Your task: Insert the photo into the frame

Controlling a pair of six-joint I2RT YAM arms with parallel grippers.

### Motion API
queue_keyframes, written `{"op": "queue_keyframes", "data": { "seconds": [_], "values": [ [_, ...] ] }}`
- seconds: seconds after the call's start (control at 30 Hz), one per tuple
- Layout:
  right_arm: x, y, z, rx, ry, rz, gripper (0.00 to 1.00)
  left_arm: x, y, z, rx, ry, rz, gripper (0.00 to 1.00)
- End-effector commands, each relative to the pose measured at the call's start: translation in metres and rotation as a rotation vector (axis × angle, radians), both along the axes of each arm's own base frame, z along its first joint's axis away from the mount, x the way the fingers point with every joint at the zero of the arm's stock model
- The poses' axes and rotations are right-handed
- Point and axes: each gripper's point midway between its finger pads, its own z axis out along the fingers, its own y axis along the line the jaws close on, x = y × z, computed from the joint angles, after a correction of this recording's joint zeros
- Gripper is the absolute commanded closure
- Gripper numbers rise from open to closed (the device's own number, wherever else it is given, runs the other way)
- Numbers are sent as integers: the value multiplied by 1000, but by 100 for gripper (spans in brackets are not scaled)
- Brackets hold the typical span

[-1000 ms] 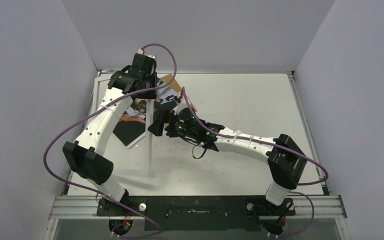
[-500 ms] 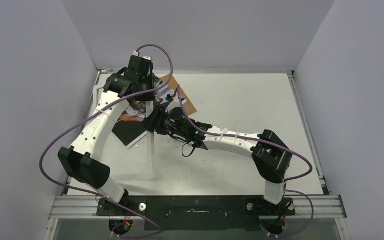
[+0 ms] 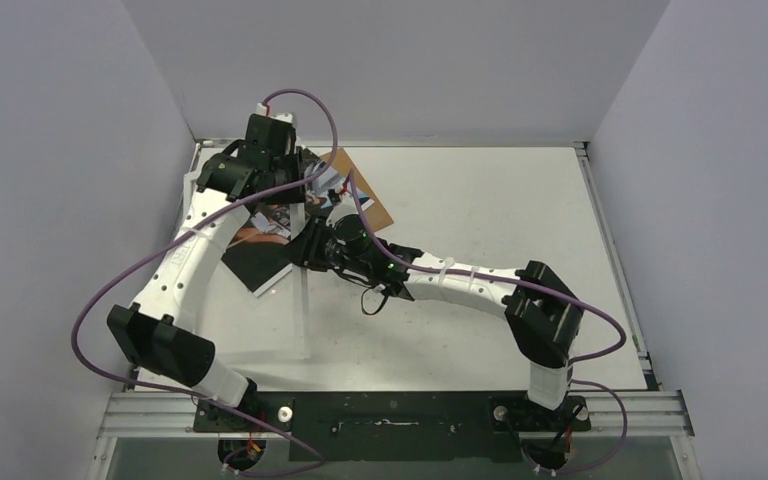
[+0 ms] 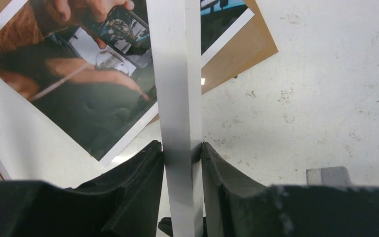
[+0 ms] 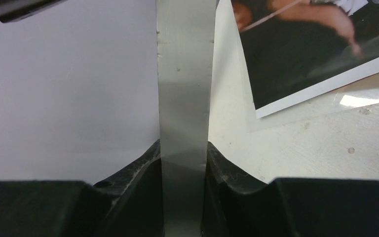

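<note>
Frame (image 3: 299,320), held on edge: your right gripper (image 5: 183,153) clamps its rim, your left gripper (image 4: 182,148) clamps it farther back. Photo (image 4: 79,94) lies flat at far left, overlapping the hardboard sheet (image 4: 249,47). Risk: unequal arm motion twisting the thin rim, or the frame slipping onto the print

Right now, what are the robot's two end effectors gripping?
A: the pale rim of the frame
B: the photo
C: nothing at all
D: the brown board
A: the left end effector and the right end effector each pinch the frame by its pale rim, while the photo lies flat beneath it.
</note>
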Motion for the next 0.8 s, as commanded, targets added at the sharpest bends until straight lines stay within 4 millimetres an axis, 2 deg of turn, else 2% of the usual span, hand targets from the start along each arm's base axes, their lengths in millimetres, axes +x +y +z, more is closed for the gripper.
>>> {"op": "queue_keyframes", "data": {
  "seconds": [0.0,0.1,0.13,0.27,0.4,0.47,0.57,0.77],
  "values": [
    [-5,-8,79,99,-136,5,98,-1,-4,61,-114,-208,-34,59],
    [-7,-14,93,100,-173,1,99,-6,0,84,-122,-269,-54,40],
    [-8,-15,98,97,-182,0,99,-10,-6,93,-136,-285,-109,33],
    [-12,-22,121,109,-207,-12,99,-40,-35,135,-211,-375,-381,20],
    [-15,-30,140,126,-212,-30,100,-66,-34,175,-246,-510,-442,8],
    [-15,-37,151,136,-213,-50,100,-75,-28,189,-246,-573,-429,3],
    [-19,-46,169,129,-223,-58,100,-86,-19,202,-249,-640,-401,3],
    [-26,-64,193,133,-217,-52,100,-88,-7,203,-259,-673,-323,3]
  ]
}}
